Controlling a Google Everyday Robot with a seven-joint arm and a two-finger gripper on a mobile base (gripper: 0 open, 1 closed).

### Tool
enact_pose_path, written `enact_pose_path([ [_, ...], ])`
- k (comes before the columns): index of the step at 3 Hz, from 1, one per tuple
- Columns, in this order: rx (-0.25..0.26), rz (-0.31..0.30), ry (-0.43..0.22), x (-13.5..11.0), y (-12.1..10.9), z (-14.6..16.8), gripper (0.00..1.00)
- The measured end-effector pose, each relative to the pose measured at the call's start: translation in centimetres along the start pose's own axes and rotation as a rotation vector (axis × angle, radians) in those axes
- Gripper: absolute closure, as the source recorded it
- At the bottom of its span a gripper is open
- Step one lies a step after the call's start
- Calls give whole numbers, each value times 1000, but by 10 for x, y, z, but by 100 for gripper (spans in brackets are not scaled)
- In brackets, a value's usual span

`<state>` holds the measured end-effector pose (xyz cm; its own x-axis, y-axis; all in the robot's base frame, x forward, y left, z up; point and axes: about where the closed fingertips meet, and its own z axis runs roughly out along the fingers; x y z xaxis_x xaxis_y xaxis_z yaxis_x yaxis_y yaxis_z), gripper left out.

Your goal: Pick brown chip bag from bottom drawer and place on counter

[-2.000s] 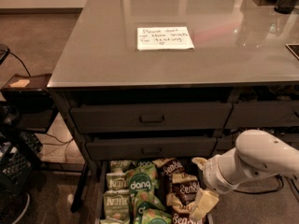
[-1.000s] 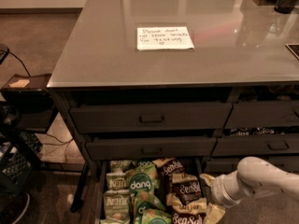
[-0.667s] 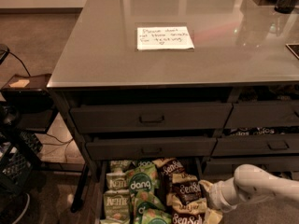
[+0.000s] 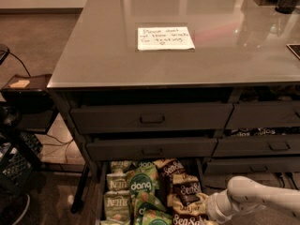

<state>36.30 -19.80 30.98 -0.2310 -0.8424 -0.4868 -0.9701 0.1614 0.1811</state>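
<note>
While the brown chip bag (image 4: pixel 186 190) lies in the open bottom drawer (image 4: pixel 100 193), just left of the gripper (image 4: pixel 213 210), the job is only getting started. More brown bags lie around it, above and below. Green bags (image 4: pixel 140 187) lie further left of the gripper, in the same drawer.

The white arm (image 4: pixel 262 196) was higher up a moment ago. Now it has gone down low and reaches in from the right, so the gripper sits right at the edge of the brown bags. The bags look the same as before. I think this means the grab is about to happen, not done.

The gripper is wide open and not holding a bag, but I cannot tell if it touches one.

Far above the gripper is the shiny grey counter (image 4: pixel 93 46) with a white note (image 4: pixel 165 38) on it. That is where the bag has to go.
</note>
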Motion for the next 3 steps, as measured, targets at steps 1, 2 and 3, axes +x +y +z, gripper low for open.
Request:
enact_pose_path([
  [1, -3, 8, 3, 13, -4, 16, 0],
  [2, -15, 18, -15, 20, -10, 33, 0],
  [3, -38, 23, -38, 18, -24, 53, 0],
])
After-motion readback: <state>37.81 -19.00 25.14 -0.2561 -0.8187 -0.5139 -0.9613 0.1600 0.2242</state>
